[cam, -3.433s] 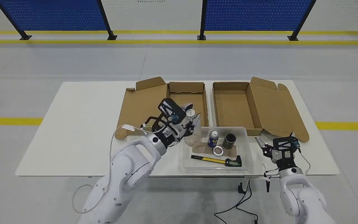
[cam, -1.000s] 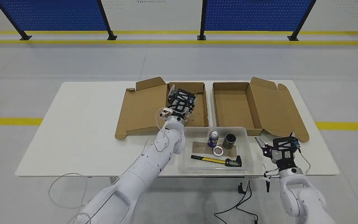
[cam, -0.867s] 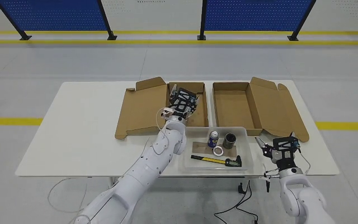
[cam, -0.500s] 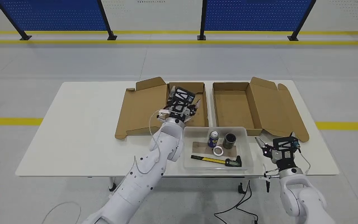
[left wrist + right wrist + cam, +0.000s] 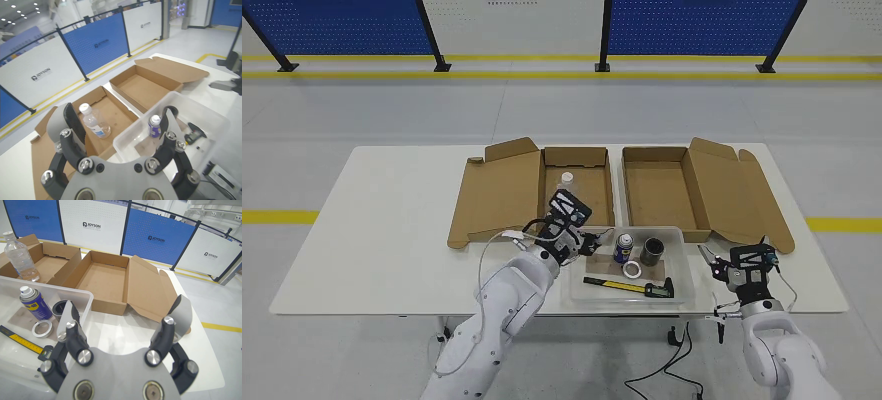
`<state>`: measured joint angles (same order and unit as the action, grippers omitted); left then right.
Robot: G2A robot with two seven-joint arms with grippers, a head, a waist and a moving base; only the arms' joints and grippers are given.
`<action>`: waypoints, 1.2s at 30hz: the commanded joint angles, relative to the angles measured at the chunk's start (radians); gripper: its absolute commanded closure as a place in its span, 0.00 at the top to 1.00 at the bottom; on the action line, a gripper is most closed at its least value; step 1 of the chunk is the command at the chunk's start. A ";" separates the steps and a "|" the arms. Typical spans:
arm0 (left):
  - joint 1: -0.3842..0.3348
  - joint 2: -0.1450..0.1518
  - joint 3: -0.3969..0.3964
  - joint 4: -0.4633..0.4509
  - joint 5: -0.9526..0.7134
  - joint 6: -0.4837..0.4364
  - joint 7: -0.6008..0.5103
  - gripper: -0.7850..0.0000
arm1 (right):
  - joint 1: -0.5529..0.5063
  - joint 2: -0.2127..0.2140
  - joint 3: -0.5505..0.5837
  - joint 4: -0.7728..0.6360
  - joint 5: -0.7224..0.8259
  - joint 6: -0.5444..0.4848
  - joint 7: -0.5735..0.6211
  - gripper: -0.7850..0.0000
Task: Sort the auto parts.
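Observation:
A clear plastic bottle stands upright in the left cardboard box. My left gripper is open and empty, hovering at the left end of the clear plastic bin, nearer me than the bottle. The bin holds a blue spray can, a dark cylinder, a metal ring and a yellow-and-black caliper. My right gripper is open and empty over the table, right of the bin.
The right cardboard box lies open with nothing in it, its lid flap spread to the right. Bare white table extends left of the boxes. The table's front edge runs just below the bin.
The left gripper carried the bottle from above the bin into the left box, let go of it, and has drawn back to the bin's left end. The right arm has not moved.

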<state>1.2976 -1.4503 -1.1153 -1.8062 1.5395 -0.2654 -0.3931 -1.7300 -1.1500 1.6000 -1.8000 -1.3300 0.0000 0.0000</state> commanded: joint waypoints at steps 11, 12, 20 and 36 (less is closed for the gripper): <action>0.017 0.016 0.034 0.043 -0.087 -0.211 -0.047 1.00 | 0.000 0.000 0.000 0.000 0.000 0.000 0.000 1.00; 0.017 0.016 0.046 0.050 -0.081 -0.209 -0.042 1.00 | 0.000 0.000 0.000 0.000 0.000 0.000 0.000 1.00; -0.027 0.002 0.144 0.168 -0.034 -0.118 0.010 1.00 | 0.000 0.000 0.000 0.000 0.000 0.000 0.000 1.00; -0.162 -0.048 0.283 0.399 -0.008 0.070 0.069 0.64 | 0.000 0.000 0.000 0.000 0.000 0.000 0.000 1.00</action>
<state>1.1480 -1.4939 -0.8390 -1.4287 1.5319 -0.2097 -0.3261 -1.7300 -1.1500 1.6000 -1.8000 -1.3300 0.0000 0.0000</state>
